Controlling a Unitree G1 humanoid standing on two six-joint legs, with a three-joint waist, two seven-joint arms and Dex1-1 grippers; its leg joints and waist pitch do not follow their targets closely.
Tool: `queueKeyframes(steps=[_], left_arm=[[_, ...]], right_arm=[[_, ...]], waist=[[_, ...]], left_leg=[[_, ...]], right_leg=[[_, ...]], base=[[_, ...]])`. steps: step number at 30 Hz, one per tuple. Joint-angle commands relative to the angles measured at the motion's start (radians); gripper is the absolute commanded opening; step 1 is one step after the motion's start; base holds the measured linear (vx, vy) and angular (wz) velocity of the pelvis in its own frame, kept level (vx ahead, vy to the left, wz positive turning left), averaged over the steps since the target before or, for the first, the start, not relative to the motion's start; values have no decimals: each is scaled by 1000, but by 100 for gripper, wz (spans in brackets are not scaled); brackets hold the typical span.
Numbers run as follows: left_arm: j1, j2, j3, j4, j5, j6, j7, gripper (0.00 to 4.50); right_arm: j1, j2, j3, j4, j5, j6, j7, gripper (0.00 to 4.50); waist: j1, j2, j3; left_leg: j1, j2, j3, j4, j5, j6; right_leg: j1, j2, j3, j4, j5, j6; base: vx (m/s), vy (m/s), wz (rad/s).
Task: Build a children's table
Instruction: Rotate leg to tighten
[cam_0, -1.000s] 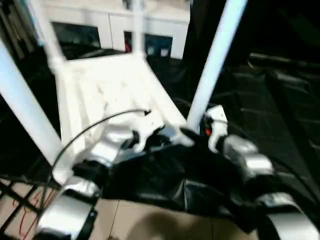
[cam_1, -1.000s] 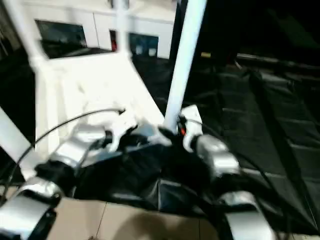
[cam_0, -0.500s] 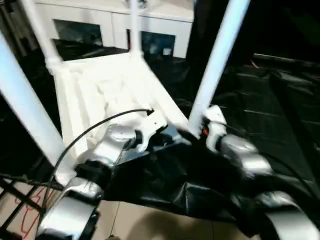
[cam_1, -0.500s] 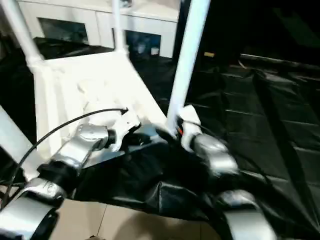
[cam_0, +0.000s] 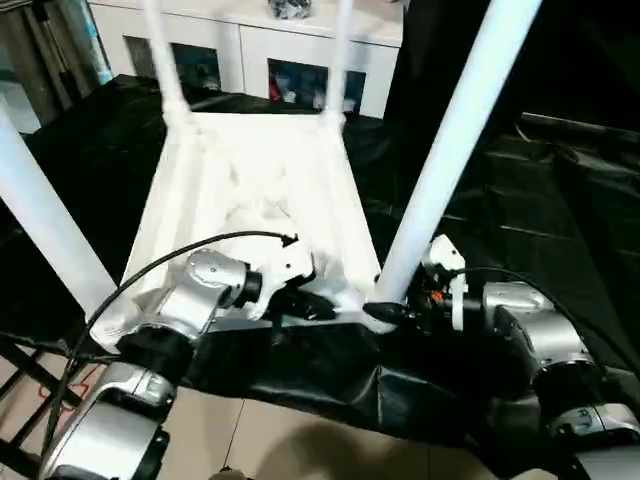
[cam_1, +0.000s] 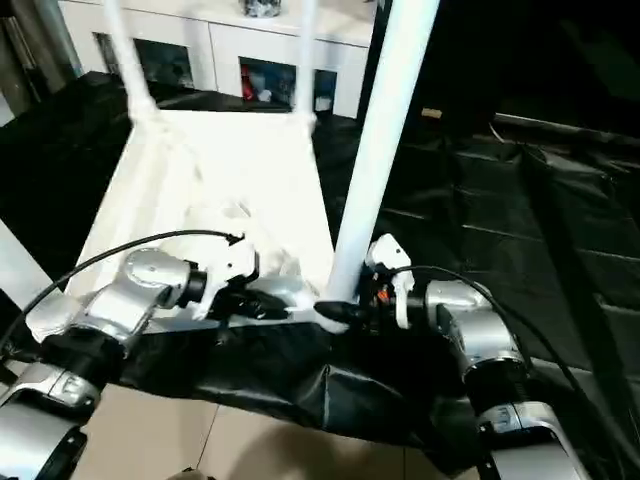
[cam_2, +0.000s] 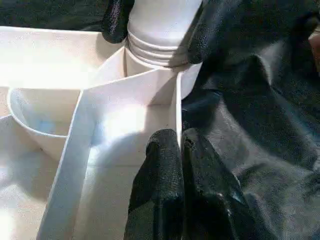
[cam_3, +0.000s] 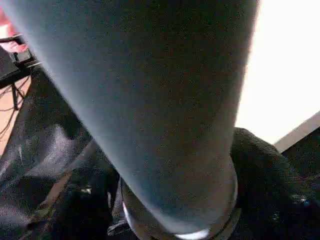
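Black plastic sheeting (cam_0: 560, 200) underlies the inverted white plastic children's table (cam_0: 260, 190), now recentred; left gripper (cam_2: 179, 150) stays pinched on its rim, right gripper (cam_0: 385, 312) clasps the lower-centre leg.

We see a floor (cam_0: 290, 440) of pale tan tiles along the near edge, and over most of it a crinkled black plastic sheet (cam_0: 560, 210) spread out to the far side and to the right. Lying directly on this sheet is the children's table (cam_0: 260, 190), upside down, its ribbed white underside facing up and its round white legs rising from the corner sockets. At the back a white cabinet (cam_0: 250, 45) with glass-fronted compartments stands at the sheet's far edge. Thin black and red cables (cam_0: 35, 385) lie on the bare tiles at the near left
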Motion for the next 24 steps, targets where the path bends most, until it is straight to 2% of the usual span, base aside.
queueKeyframes(steps=[1,5,9,11,12,15,17,20,21,24], left_arm=[[-3,-25,-16,-5,-16,0,15,0],[-3,-25,-15,-4,-16,3,17,0],[-12,-44,-1,9,-10,18,67,0],[-28,-70,13,24,-5,38,131,0],[-33,-76,17,29,-3,41,150,0],[-58,-117,28,55,9,55,237,0],[-70,-139,32,66,11,67,270,0],[-87,-195,27,74,25,94,349,0],[-88,-206,26,74,28,100,363,0],[-87,-229,22,70,35,112,390,0]], right_arm=[[14,24,72,-52,23,23,83,292],[17,25,74,-63,28,37,87,277],[14,50,50,-46,32,38,42,271],[-5,88,8,10,11,1,-82,270],[-9,97,-1,21,8,-3,-109,269],[-51,146,-39,111,-25,-17,-300,266],[-70,169,-52,150,-39,-23,-386,265],[-113,234,-84,237,-66,-47,-581,265],[-120,245,-88,251,-73,-52,-616,265],[-130,273,-86,270,-90,-83,-661,265]], waist=[[0,-6,-58],[-1,-7,-59],[-1,-6,-58],[-4,-4,-56],[-6,-6,-56],[-19,-2,-54],[-28,-2,-55],[-37,-1,-58],[-35,3,-59],[-36,1,-62]], left_leg=[[8,35,-12,-59,-211,46],[8,34,-12,-58,-206,47],[8,34,-12,-58,-209,45],[9,34,-13,-59,-221,37],[11,32,-15,-60,-236,29],[11,29,-19,-63,-264,8],[14,29,-19,-62,-273,2],[10,27,-20,-62,-258,0],[10,27,-19,-61,-252,3],[9,26,-16,-58,-230,19]], right_leg=[[45,-66,47,-78,-253,-193],[45,-67,47,-78,-243,-198],[44,-67,47,-78,-252,-196],[41,-70,48,-81,-275,-193],[40,-70,47,-87,-310,-184],[39,-69,45,-91,-365,-170],[38,-69,46,-94,-365,-171],[40,-69,46,-91,-345,-174],[41,-69,47,-91,-331,-176],[43,-67,47,-85,-267,-191]], base=[[0,0,0],[0,0,0],[0,0,0],[0,0,0],[0,0,0],[0,0,0],[0,0,0],[0,0,0],[0,0,0],[0,0,0]])
